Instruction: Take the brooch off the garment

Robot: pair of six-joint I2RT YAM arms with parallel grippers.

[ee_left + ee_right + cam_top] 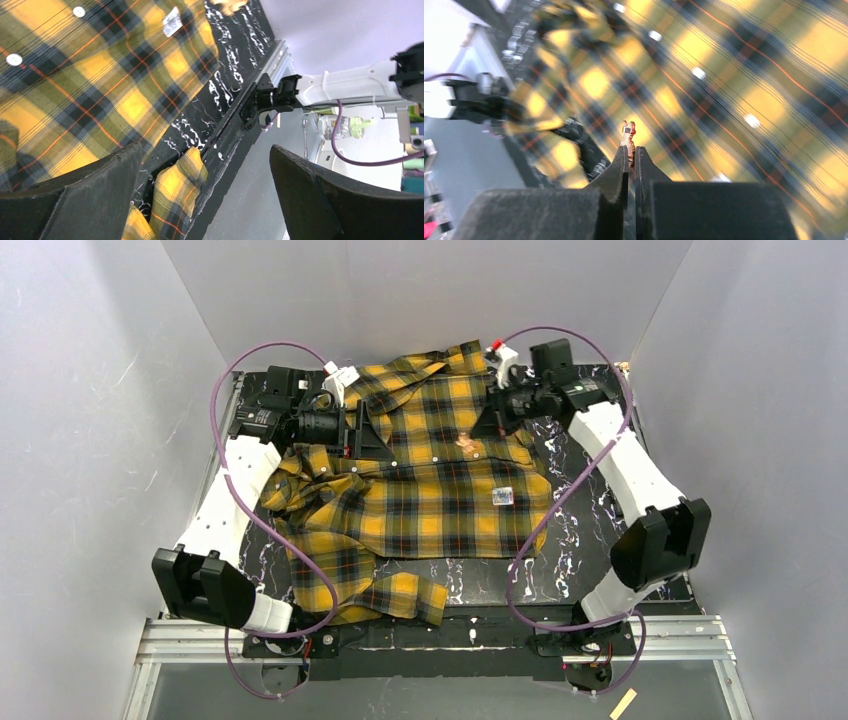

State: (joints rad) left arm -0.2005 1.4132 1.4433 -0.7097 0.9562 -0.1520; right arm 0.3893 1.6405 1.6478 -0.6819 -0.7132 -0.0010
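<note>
Two grippers to log, Harris. Condition of the right gripper (631, 150) first?

Closed, sir. Jaws pressed together, with the brooch (628, 134) pinched at the very tips. It stands up out of the grip, a small, pale coppery piece.

And beyond the tips?

The shirt (724, 75): yellow-and-black plaid with thin red lines and white snaps (751, 120), blurred in the wrist view. From overhead the brooch (466, 443) sits by the row of snaps in the shirt's upper middle, right at the fingertips. Whether it touches the cloth or hangs clear of it, I cannot tell.

And the left gripper (205, 150)?

Spread wide, nothing between its fingers (80, 200). Overhead it is over the shirt's left side, well apart from the brooch. Its own camera shows plaid cloth and the table's edge beneath.

Surroundings?

The shirt lies rumpled and spread on a black marbled table (480, 588). Its white label (503, 496) is toward the near edge and to the right of the brooch.
</note>
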